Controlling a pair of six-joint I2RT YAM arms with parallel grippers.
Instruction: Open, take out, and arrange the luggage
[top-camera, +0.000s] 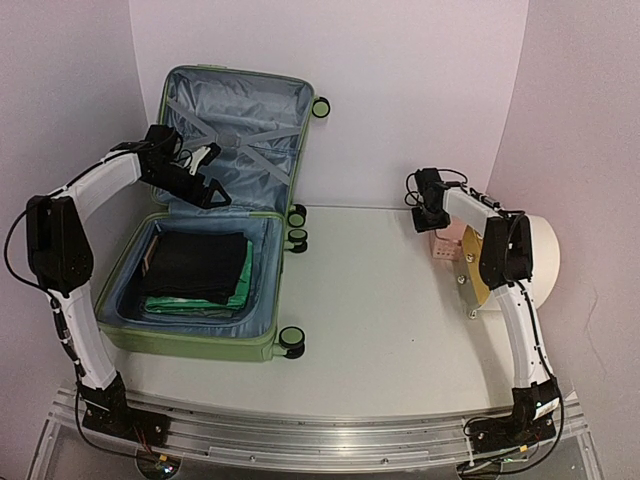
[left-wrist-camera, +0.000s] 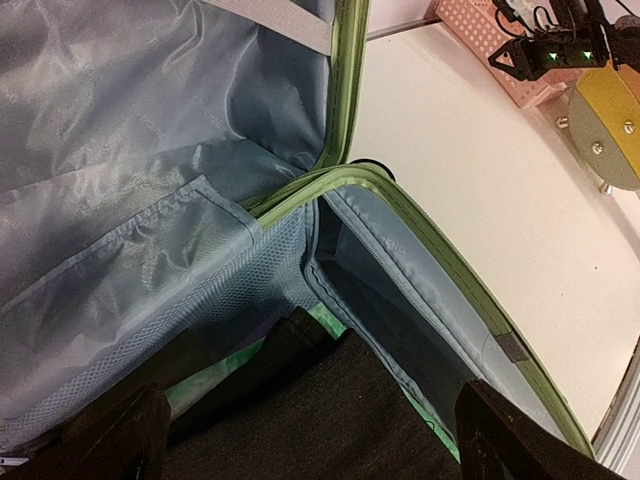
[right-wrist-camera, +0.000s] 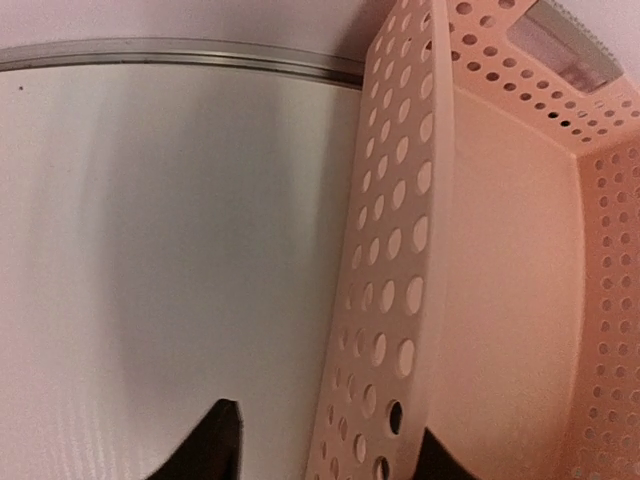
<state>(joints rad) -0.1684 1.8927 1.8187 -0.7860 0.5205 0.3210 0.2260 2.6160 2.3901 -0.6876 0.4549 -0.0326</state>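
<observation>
**A:** Luggage position?

**B:** Luggage (top-camera: 190, 345) sits on the left of the tabletop (top-camera: 400, 320), open. The base lies flat. The lid stands upright at the back wall, with its grey-blue lining and crossed straps facing forward. The base holds 1 dark folded garment (top-camera: 200, 265) on top of green items (top-camera: 185, 303).

**A:** Left jaws?

**B:** Spread wide with nothing between them, hovering over the base near the hinge. The fingertips (left-wrist-camera: 110, 440) are above the dark garment.

**A:** Right jaws?

**B:** Apart, straddling 1 perforated wall of the pink basket (right-wrist-camera: 500, 250). A gap shows between 1 fingertip (right-wrist-camera: 205, 445) and that wall, so no grip. The basket is just beside the cream drum (top-camera: 540, 255), well apart from the luggage.
</observation>
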